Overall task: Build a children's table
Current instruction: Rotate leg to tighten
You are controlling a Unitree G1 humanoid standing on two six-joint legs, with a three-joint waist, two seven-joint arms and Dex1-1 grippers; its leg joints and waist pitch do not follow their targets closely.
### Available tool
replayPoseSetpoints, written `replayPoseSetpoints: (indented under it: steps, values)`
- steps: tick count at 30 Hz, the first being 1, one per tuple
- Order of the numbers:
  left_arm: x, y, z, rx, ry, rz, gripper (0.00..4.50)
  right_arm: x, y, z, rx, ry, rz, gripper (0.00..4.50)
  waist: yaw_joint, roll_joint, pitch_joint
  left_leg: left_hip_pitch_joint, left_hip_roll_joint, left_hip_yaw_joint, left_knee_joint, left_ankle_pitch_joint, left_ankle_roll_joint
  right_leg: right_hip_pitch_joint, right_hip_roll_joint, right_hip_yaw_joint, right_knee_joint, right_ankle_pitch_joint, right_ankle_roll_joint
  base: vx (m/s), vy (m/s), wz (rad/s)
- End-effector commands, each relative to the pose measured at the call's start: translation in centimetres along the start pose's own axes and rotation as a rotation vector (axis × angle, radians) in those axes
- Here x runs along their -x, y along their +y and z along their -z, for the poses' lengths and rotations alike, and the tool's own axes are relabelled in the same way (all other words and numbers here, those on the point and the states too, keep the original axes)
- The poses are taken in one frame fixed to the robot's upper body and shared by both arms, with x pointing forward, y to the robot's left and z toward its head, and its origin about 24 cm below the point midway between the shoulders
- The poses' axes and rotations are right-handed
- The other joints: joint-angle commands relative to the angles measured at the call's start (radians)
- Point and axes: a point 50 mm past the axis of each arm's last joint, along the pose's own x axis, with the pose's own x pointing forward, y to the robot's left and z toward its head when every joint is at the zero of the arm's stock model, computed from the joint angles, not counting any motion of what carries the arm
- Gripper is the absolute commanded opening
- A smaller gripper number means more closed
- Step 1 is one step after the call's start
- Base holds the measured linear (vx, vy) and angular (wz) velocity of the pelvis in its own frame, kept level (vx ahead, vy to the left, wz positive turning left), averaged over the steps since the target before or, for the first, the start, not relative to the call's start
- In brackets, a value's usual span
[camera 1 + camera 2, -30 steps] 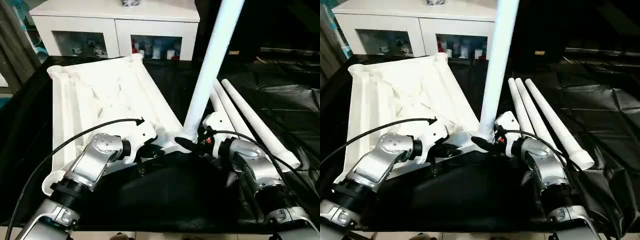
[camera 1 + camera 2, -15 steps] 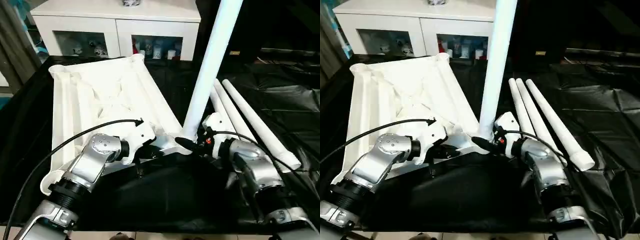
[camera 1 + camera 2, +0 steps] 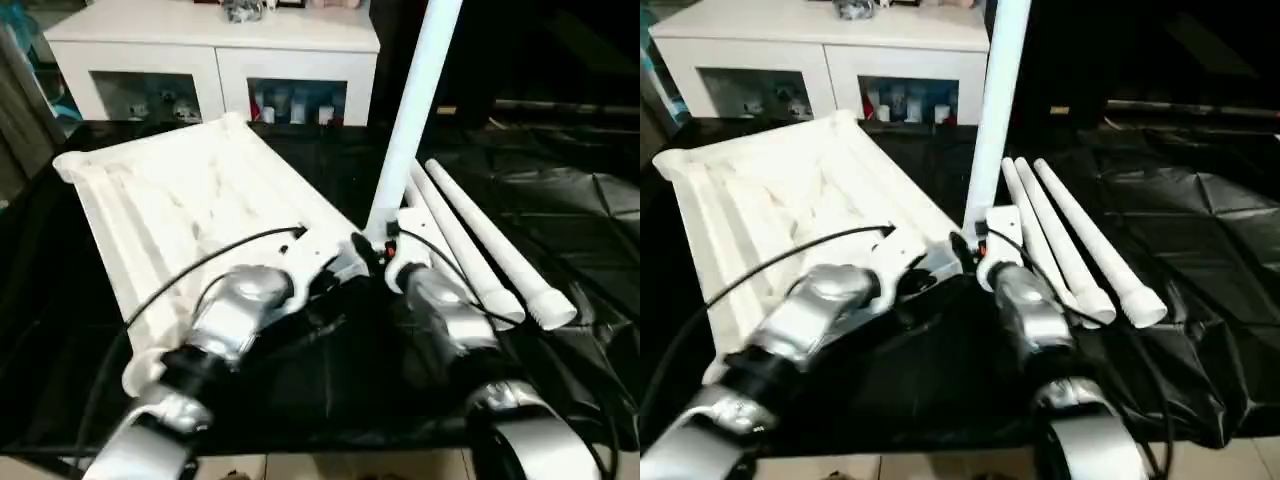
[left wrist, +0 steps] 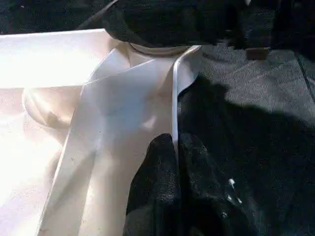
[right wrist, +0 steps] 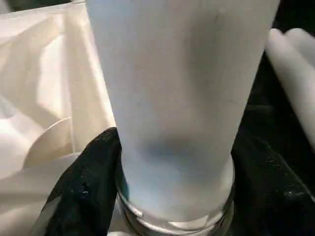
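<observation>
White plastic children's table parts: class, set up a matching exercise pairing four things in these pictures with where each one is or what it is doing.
Things:
1. upright white round leg
2. three loose white legs
3. left end effector
4. right end effector

States:
A. pinches the tabletop's edge
B. lie side by side on black sheet
C. stands in a corner socket
D. fingers either side of the upright leg's base

Pairs: 1-C, 2-B, 3-A, 4-D

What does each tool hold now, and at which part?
The right tool grips the upright leg near its base. The left tool pinches the thin edge of the tabletop beside that corner socket.
</observation>
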Motion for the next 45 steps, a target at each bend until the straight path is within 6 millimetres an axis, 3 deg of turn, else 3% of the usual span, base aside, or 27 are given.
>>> replayPoseSetpoints:
  steps: [1,4,5,9,11,14,17,20,22,24,31,37,45]
  values:
    - [-0.6,-1.4,-1.7,-0.051,-0.064,0.057,0.00,0.1,0.8,2.5,-0.036,0.103,-0.012,2.73,-0.005,0.001,-0.054,0.022,0.036,-0.037,-0.087,-0.488,-0.004,0.020,-0.060,0.023,-0.097,-0.567,-0.089,0.000,0.000,0.00]
    - [-0.4,-1.3,-1.4,-0.053,-0.063,0.064,0.00,0.0,1.1,2.0,-0.046,0.067,-0.048,2.73,-0.005,0.004,-0.053,0.022,0.037,-0.039,-0.090,-0.494,-0.003,0.023,-0.062,0.020,-0.099,-0.547,-0.098,0.000,0.000,0.00]
    - [-0.3,-1.3,-1.4,-0.056,-0.064,0.070,0.00,0.0,1.1,2.0,-0.048,0.060,-0.055,3.29,-0.005,0.002,-0.053,0.021,0.037,-0.038,-0.090,-0.495,-0.001,0.023,-0.063,0.021,-0.099,-0.541,-0.103,0.000,0.000,0.00]
    - [0.3,-1.4,-0.9,-0.075,-0.081,0.132,0.00,0.1,0.8,0.8,-0.020,-0.006,-0.118,3.52,0.000,0.001,-0.057,0.015,0.039,-0.035,-0.091,-0.451,0.009,0.028,-0.066,0.029,-0.090,-0.479,-0.130,0.000,0.000,0.00]
    - [0.7,-1.5,-0.7,-0.100,-0.094,0.171,0.00,0.3,0.4,0.3,-0.001,-0.030,-0.166,3.75,0.007,0.000,-0.060,0.013,0.041,-0.028,-0.090,-0.387,0.021,0.030,-0.065,0.036,-0.079,-0.388,-0.168,0.000,0.000,0.00]
    - [1.5,-1.5,0.0,-0.120,-0.098,0.231,0.00,1.3,-0.7,-0.2,0.080,-0.045,-0.277,3.75,0.021,-0.001,-0.063,0.011,0.043,-0.020,-0.086,-0.314,0.043,0.034,-0.064,0.041,-0.067,-0.315,-0.193,0.000,0.000,0.00]
    - [2.0,-1.6,0.5,-0.132,-0.105,0.279,0.00,2.2,-1.4,-0.3,0.146,-0.037,-0.349,3.75,0.034,-0.003,-0.064,0.015,0.041,-0.013,-0.079,-0.282,0.059,0.034,-0.060,0.046,-0.059,-0.290,-0.206,0.037,-0.024,0.07]
    - [2.7,-1.6,1.0,-0.144,-0.103,0.323,0.00,3.3,-2.1,-0.4,0.196,-0.026,-0.434,3.75,0.041,-0.002,-0.072,0.004,0.042,-0.012,-0.076,-0.171,0.086,0.046,-0.058,0.046,-0.040,-0.176,-0.220,0.018,-0.012,0.03]
    - [3.4,-1.3,1.5,-0.166,-0.089,0.353,0.00,4.6,-2.9,-0.4,0.257,0.009,-0.525,3.75,0.045,0.001,-0.073,0.003,0.043,-0.014,-0.074,-0.142,0.099,0.049,-0.054,0.044,-0.034,-0.135,-0.227,0.000,0.000,0.00]
    - [3.6,-1.2,1.7,-0.172,-0.086,0.367,0.00,5.1,-3.0,-0.4,0.274,0.024,-0.559,3.75,0.049,0.005,-0.070,0.005,0.043,-0.012,-0.075,-0.160,0.103,0.046,-0.053,0.045,-0.035,-0.146,-0.238,0.000,0.000,0.00]
    - [4.3,-1.3,2.2,-0.195,-0.078,0.423,0.00,6.6,-3.0,-0.3,0.303,0.075,-0.684,3.75,0.053,0.006,-0.064,0.014,0.047,-0.014,-0.085,-0.262,0.046,0.041,-0.055,0.049,-0.049,-0.262,-0.210,0.000,0.000,0.00]
    - [4.5,-1.2,2.4,-0.197,-0.068,0.431,0.00,7.1,-3.0,-0.2,0.304,0.102,-0.705,3.75,0.052,0.006,-0.065,0.011,0.044,-0.014,-0.084,-0.245,0.044,0.042,-0.053,0.053,-0.048,-0.252,-0.203,0.000,0.000,0.00]
    - [4.6,-1.0,2.6,-0.204,-0.064,0.431,0.00,7.4,-3.4,-0.1,0.299,0.114,-0.694,3.03,0.055,0.008,-0.067,0.012,0.043,-0.014,-0.082,-0.234,0.045,0.042,-0.052,0.053,-0.046,-0.229,-0.210,0.000,0.000,0.00]
